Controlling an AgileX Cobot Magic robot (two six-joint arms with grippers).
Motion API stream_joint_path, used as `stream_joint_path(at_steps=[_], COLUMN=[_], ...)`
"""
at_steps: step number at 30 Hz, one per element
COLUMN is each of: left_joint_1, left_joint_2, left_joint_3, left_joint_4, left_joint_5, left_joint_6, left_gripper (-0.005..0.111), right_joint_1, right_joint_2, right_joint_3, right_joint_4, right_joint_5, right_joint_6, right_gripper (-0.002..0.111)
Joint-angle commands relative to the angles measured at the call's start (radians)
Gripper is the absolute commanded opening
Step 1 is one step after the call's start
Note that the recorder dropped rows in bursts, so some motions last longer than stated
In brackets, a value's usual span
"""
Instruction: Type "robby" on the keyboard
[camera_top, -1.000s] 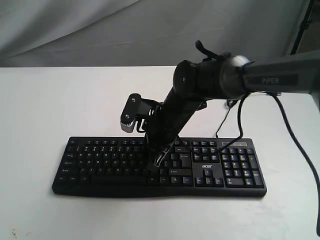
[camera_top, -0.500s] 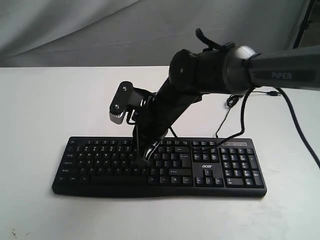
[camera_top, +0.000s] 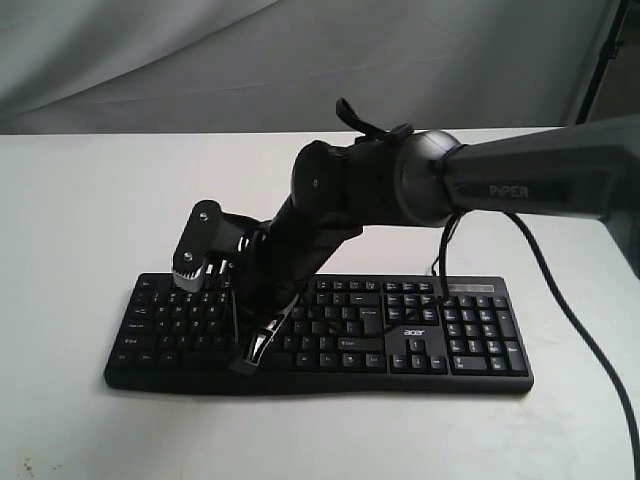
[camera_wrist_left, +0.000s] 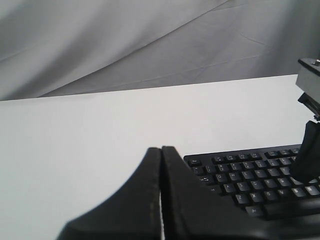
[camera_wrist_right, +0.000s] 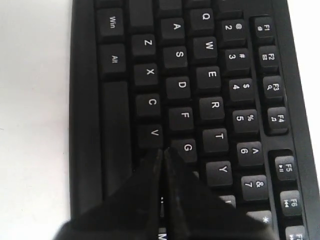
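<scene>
The keyboard (camera_top: 420, 330) lay across the middle of the desk. The right gripper (camera_wrist_right: 162, 152), pressed together, pointed down at the keys beside V and G. The left gripper (camera_wrist_left: 161, 150), likewise pressed together, hovered beyond the keyboard's end.

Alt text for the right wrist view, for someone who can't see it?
The shut right gripper points at the black keyboard, its tip showing between the V and G keys. Letter keys from Q to Y and some function keys are readable; the white table borders the keyboard.
</scene>
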Motion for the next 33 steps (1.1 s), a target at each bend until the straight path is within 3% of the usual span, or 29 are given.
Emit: stream_joint_path(at_steps=[1,33], left_joint_1=[-0.006,-0.006], left_joint_2=[-0.003,-0.003], left_joint_3=[0.004,0.004], left_joint_4=[0.005,0.005], left_joint_5=[-0.005,-0.005], left_joint_6=[-0.003,-0.003], left_gripper=[0.000,0.000], right_joint_1=[0.003,0.012], right_joint_2=[-0.004,0.028], right_joint_3=[0.002,0.002], right_joint_4=[0.021,0.023], right_joint_5=[0.001,-0.014], right_joint_6=[-0.003,-0.009], right_gripper=[0.000,0.000])
